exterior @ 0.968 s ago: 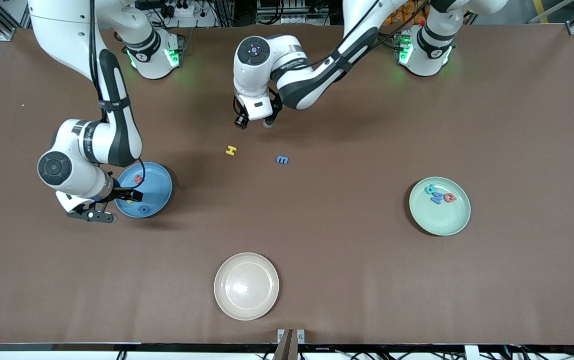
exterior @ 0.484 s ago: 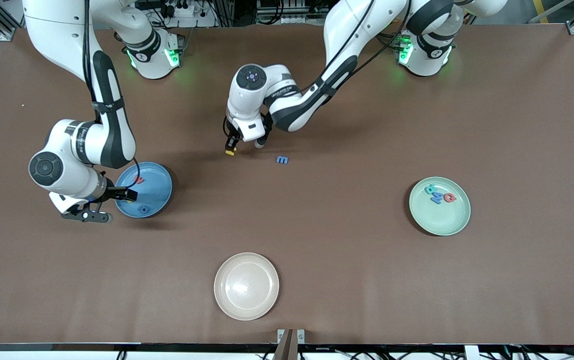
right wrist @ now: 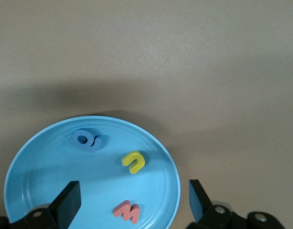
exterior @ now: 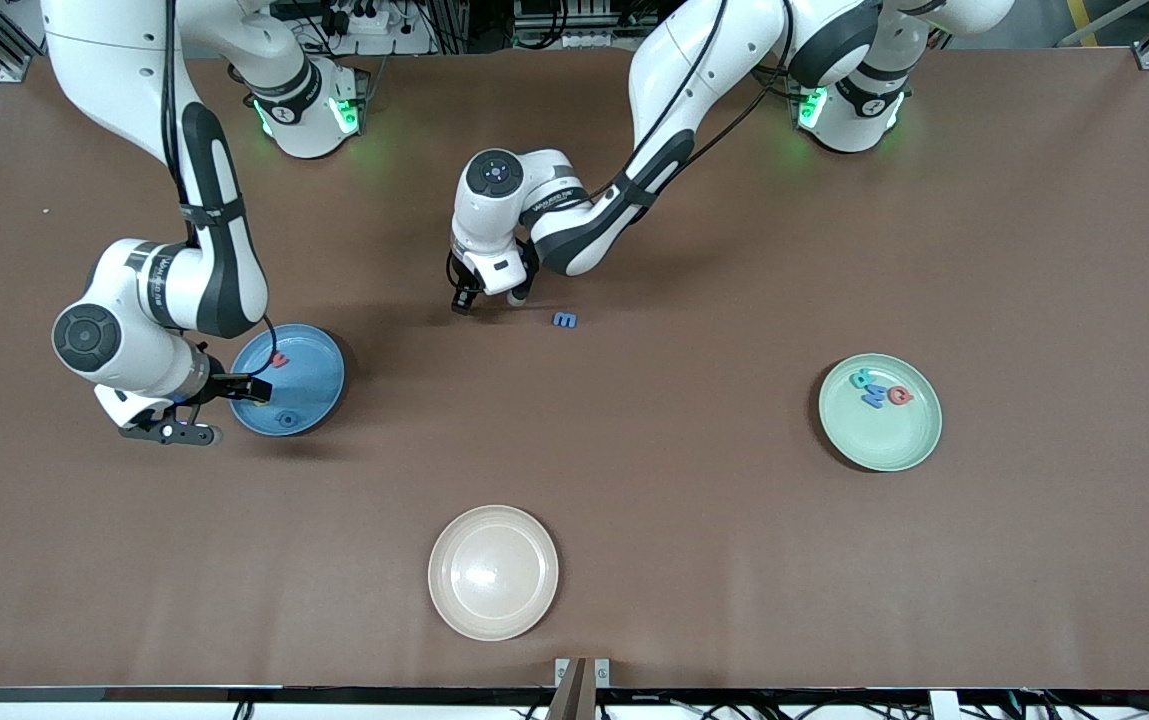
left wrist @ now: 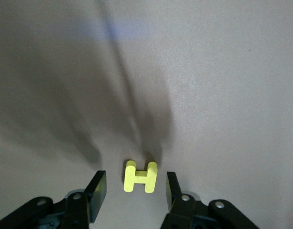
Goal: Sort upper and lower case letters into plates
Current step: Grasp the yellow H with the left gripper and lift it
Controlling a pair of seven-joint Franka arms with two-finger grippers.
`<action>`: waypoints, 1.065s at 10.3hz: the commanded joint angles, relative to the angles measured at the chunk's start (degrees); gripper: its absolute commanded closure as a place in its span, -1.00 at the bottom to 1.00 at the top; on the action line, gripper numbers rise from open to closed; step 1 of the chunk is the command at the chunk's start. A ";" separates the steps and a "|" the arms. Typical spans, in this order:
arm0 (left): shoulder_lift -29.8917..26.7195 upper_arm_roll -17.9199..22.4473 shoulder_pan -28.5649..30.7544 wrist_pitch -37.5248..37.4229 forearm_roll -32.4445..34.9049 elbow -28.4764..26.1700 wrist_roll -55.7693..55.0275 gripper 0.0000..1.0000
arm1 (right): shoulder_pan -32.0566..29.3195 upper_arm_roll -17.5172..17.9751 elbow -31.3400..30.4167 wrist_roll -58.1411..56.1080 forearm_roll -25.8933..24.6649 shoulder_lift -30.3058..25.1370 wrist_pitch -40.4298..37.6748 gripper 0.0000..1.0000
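My left gripper (exterior: 463, 300) is low on the table near the middle, open, its fingers (left wrist: 96, 193) on either side of a yellow H (left wrist: 140, 176) without touching it. The H is hidden in the front view. A blue m (exterior: 564, 320) lies on the table beside it, toward the left arm's end. The blue plate (exterior: 319, 385) holds a red letter (right wrist: 126, 212), a yellow letter (right wrist: 134, 161) and a blue letter (right wrist: 86, 140). My right gripper (exterior: 229, 405) hangs open and empty over that plate's rim (right wrist: 22, 157). The mint plate (exterior: 884, 445) holds teal, blue and red letters (exterior: 877, 390).
A cream-beige plate (exterior: 493, 572) stands empty near the front camera, at the table's middle. Both arm bases stand along the table edge farthest from the front camera.
My left gripper has come down from above the table onto the yellow H and now straddles it. My right gripper has drawn back a little toward the right arm's end.
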 commanded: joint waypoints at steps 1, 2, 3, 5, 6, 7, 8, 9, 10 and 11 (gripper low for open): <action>2.29 0.95 -1.29 0.08 -2.78 3.62 -0.74 -0.25 | -0.70 0.49 -0.62 -1.13 0.65 -1.11 0.10 -1.00; 2.81 0.95 -1.38 0.16 -4.26 4.06 -0.75 -0.26 | -0.70 0.49 -0.62 -1.13 0.65 -1.11 0.10 -1.00; 3.34 0.95 -1.38 0.25 -4.45 4.50 -0.75 -0.28 | -0.70 0.49 -0.62 -1.13 0.65 -1.03 0.10 -1.00; 4.40 0.95 -1.55 1.22 -4.46 5.03 -0.92 -0.33 | -0.70 0.49 -0.62 -1.13 0.65 -1.11 0.01 -1.00; 4.40 0.95 -1.64 1.31 -4.46 5.12 -1.27 -0.36 | -0.87 0.49 -0.36 -1.13 0.65 -1.11 -0.16 -1.00; 4.75 1.04 -1.82 1.39 -4.46 5.82 -1.53 -0.46 | -1.57 0.49 -0.10 -1.13 0.65 -1.11 -0.25 -1.00; 5.36 0.95 -1.82 1.40 -4.46 6.00 -1.45 -0.46 | -2.71 0.49 0.86 -0.96 0.65 -0.85 -0.60 -1.00; 5.45 0.95 -1.99 1.31 -4.46 6.18 -1.54 -0.46 | -3.94 0.57 1.74 -0.87 0.74 0.02 -0.60 -1.00; 5.45 1.04 -2.34 1.39 -4.46 6.18 -1.45 -0.37 | -4.21 0.66 2.10 -0.78 0.74 0.64 -0.52 -1.00; 5.80 1.04 -2.35 1.31 -4.46 6.26 -1.45 -0.30 | -4.13 0.75 2.28 -0.34 0.74 0.73 -0.52 -1.00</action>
